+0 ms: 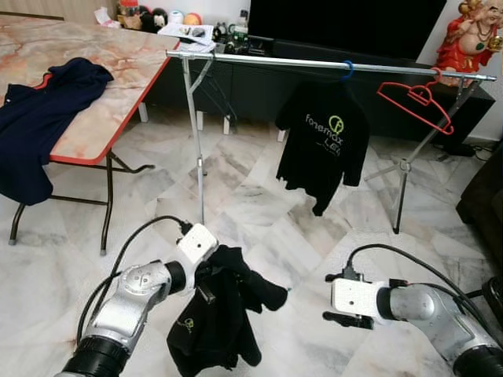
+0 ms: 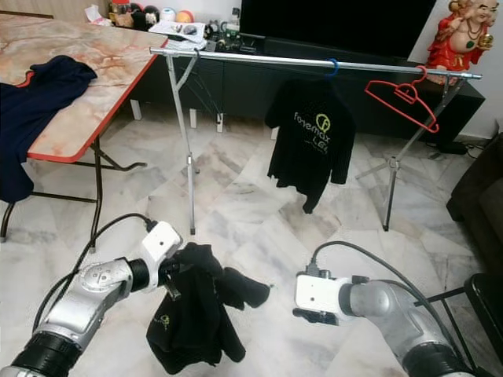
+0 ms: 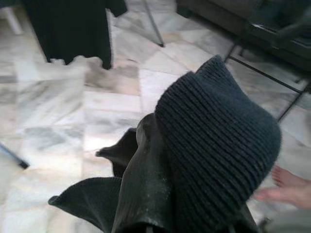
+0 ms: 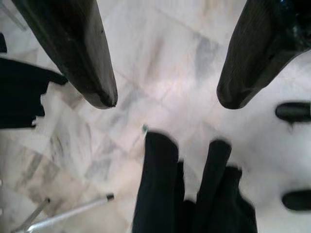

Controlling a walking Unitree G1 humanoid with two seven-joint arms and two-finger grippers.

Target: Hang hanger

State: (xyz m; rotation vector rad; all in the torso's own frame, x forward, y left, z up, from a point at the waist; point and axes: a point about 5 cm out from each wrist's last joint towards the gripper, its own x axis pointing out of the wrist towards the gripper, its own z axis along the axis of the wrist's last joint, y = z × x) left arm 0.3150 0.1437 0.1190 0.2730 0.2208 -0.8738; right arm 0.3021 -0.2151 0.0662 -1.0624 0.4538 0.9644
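My left gripper [image 1: 206,281] is low in front of me, shut on a crumpled black garment [image 1: 216,318] that droops toward the floor. The fabric wraps over its fingers [image 3: 146,184]. My right gripper [image 4: 165,97] is open and holds nothing. It hovers over the marble floor, to the right of the garment [image 4: 194,194] and pointing toward it. Ahead stands a metal clothes rail [image 1: 314,64]. A black printed shirt [image 1: 324,141] hangs from it on a blue hanger hook [image 1: 346,69]. A bare red hanger [image 1: 416,98] hangs near the rail's right end.
A marble-topped folding table [image 1: 102,102] at the left carries a navy garment [image 1: 39,118]. Behind the rail are a dark TV console [image 1: 259,86] and a red statue [image 1: 470,35]. A dark sofa edge [image 1: 483,204] is at the right. A person's bare foot [image 3: 286,187] is close by.
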